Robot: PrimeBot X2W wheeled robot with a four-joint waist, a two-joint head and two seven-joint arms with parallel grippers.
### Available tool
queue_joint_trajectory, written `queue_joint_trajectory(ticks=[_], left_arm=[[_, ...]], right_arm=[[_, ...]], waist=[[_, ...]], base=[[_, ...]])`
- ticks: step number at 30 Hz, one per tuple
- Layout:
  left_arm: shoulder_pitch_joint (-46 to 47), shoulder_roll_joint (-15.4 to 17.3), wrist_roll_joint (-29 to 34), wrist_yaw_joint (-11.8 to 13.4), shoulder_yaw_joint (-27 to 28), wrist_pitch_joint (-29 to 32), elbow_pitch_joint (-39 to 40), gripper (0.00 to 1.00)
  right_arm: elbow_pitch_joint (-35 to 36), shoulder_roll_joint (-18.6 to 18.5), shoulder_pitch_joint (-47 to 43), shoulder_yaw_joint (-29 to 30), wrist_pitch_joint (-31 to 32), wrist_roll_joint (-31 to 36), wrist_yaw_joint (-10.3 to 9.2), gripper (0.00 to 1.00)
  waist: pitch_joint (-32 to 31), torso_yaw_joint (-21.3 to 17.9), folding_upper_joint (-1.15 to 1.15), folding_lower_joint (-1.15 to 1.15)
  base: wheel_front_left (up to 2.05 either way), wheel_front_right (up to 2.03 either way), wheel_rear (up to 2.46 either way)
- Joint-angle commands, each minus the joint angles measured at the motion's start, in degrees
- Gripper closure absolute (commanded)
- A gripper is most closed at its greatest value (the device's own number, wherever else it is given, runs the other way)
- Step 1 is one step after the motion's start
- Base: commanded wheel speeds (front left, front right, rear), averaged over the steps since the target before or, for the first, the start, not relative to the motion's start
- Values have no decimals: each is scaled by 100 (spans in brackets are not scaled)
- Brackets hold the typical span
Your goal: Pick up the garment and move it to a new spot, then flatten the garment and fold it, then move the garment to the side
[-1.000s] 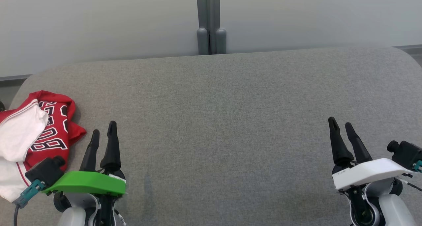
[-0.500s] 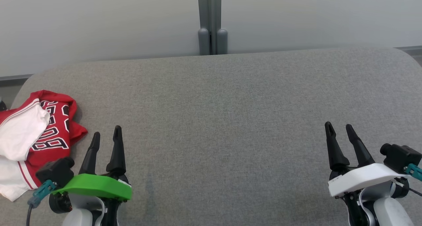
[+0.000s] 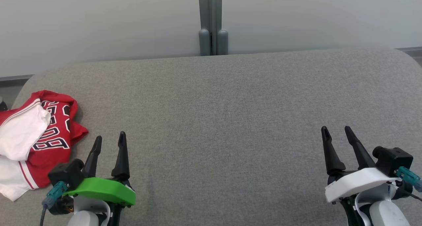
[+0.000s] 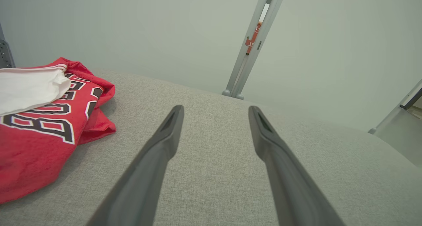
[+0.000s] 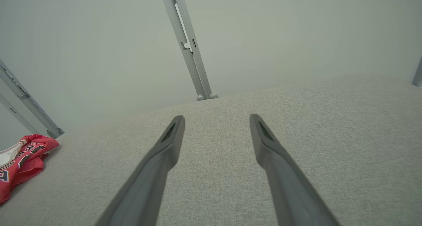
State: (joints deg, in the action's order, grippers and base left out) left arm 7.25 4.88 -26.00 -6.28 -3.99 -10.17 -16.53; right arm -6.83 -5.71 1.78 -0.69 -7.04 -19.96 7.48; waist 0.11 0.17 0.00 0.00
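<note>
The garment (image 3: 36, 138) is a crumpled red and white jersey with black lettering, lying at the far left of the grey table (image 3: 224, 114). It also appears at the left of the left wrist view as the garment (image 4: 39, 120) and small at the lower left of the right wrist view, garment (image 5: 19, 160). My left gripper (image 3: 109, 138) stands open just right of the garment, apart from it, with nothing between its fingers. Far off at the lower right, my right gripper (image 3: 336, 131) is open too and empty.
A pale wall panel with a grey upright post (image 3: 212, 21) runs behind the table's far edge. The table's rounded left corner (image 3: 24, 84) lies close behind the garment. Grey cloth surface stretches between the two grippers.
Both grippers have sunk a little and their fingers now stand more upright in the head view. The garment lies as before.
</note>
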Motion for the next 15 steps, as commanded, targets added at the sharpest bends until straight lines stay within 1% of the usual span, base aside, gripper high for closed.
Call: queue_joint_trajectory(ticks=[1, 15], left_arm=[[40, 33, 161, 19, -7, -59, 0, 0], [77, -17, 809, 35, 8, -228, -246, 0]], right_arm=[[47, 4, -15, 11, -52, 175, 2, 0], [25, 87, -113, 17, -145, 748, 2, 0]], waist=[[-2, -1, 0, 0], [-10, -27, 0, 0]], base=[[0, 0, 0], [0, 0, 0]])
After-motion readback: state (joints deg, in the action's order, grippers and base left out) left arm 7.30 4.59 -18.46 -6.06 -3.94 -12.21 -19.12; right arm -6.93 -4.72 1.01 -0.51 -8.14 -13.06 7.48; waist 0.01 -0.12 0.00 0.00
